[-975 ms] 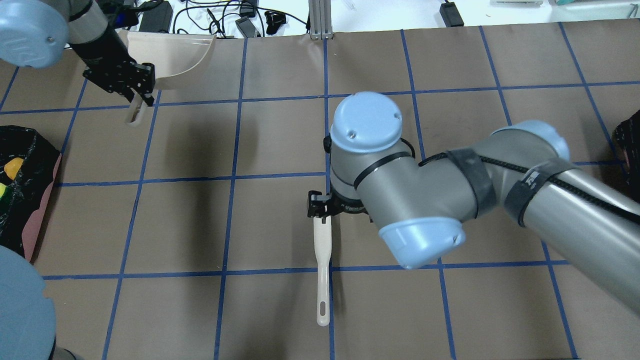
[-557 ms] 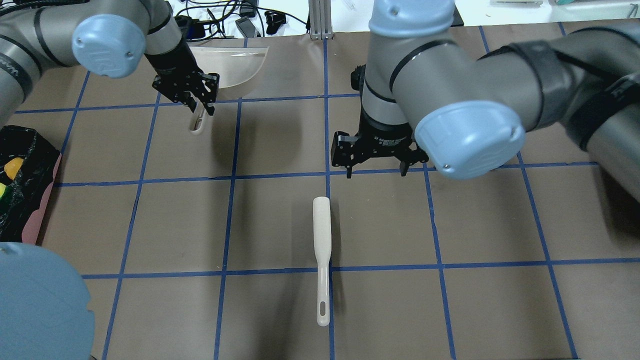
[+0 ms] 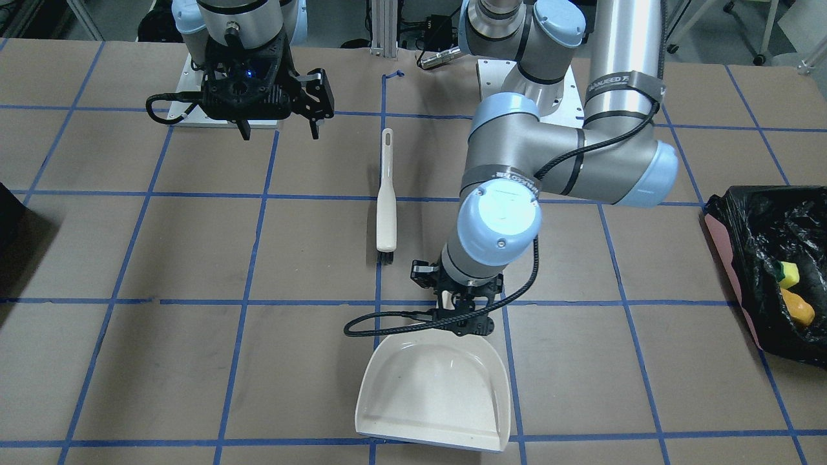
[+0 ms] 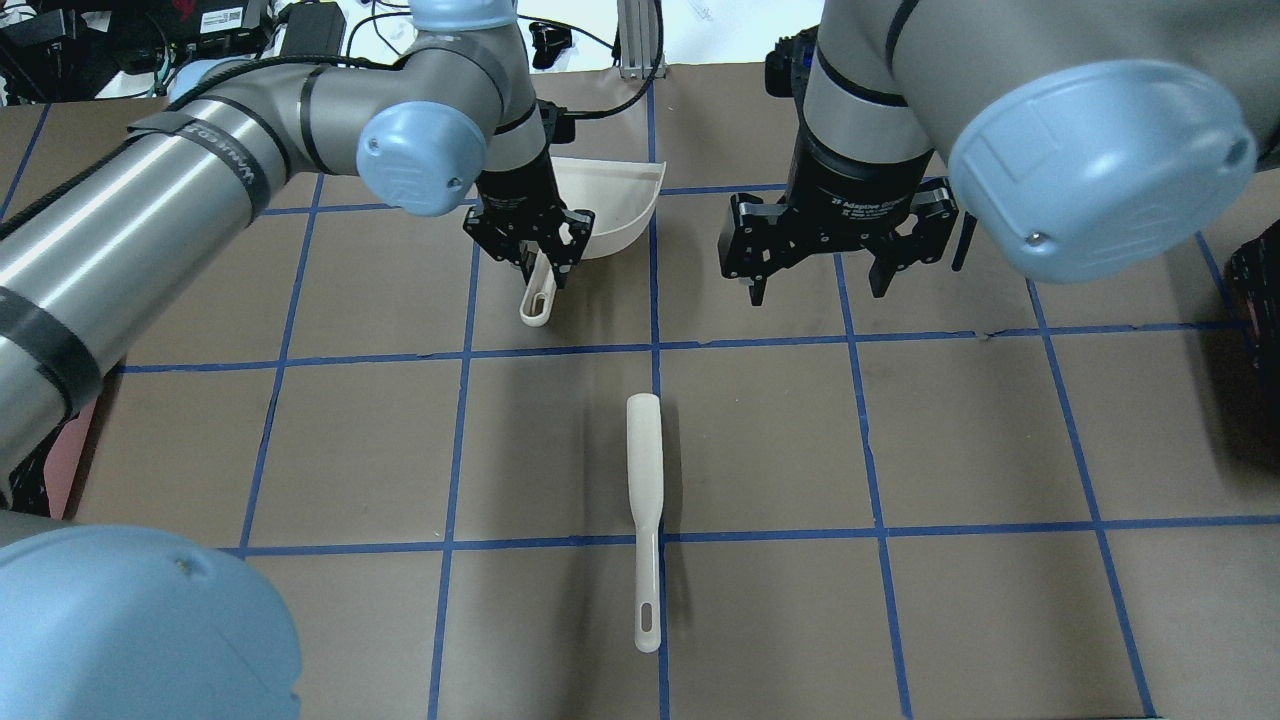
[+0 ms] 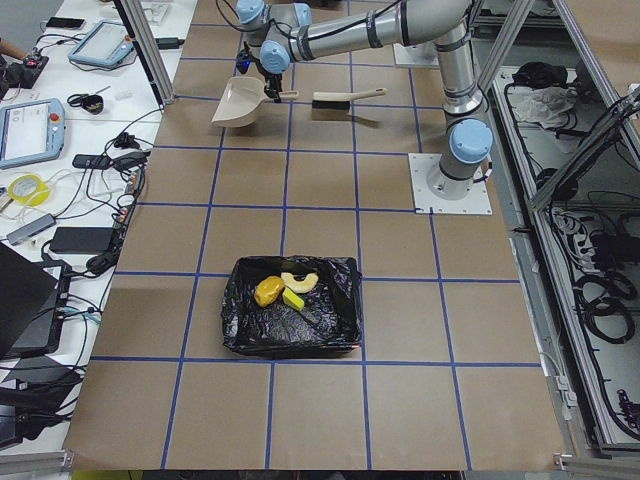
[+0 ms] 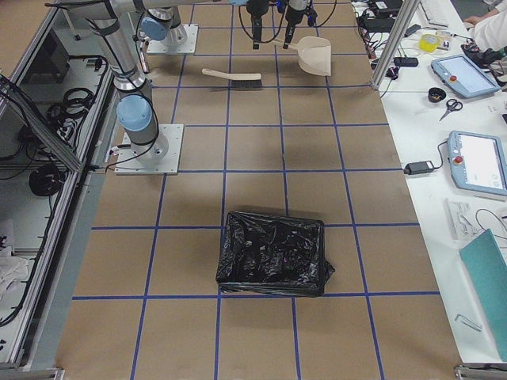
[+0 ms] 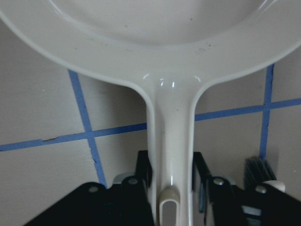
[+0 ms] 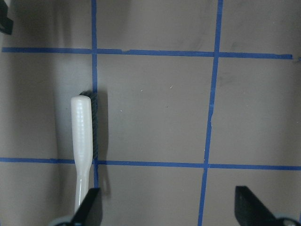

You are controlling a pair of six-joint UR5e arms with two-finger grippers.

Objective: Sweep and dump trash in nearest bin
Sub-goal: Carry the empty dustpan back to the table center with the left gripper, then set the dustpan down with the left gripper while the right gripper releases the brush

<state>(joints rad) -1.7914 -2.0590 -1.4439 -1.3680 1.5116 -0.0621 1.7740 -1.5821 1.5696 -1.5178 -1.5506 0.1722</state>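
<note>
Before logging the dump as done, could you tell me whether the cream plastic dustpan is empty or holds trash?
Empty: the cream plastic dustpan is bare inside in the front-facing view; the left gripper holds its handle.

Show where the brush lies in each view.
Exterior front-facing: brush, centre.
Overhead exterior: brush, lower centre.
Exterior left: brush, top centre.
Exterior right: brush, top centre.
Left wrist: brush bristles and tip of its white body, bottom right.
Right wrist: brush, left side.
Landmark: the blue tape line running alongside it.
</note>
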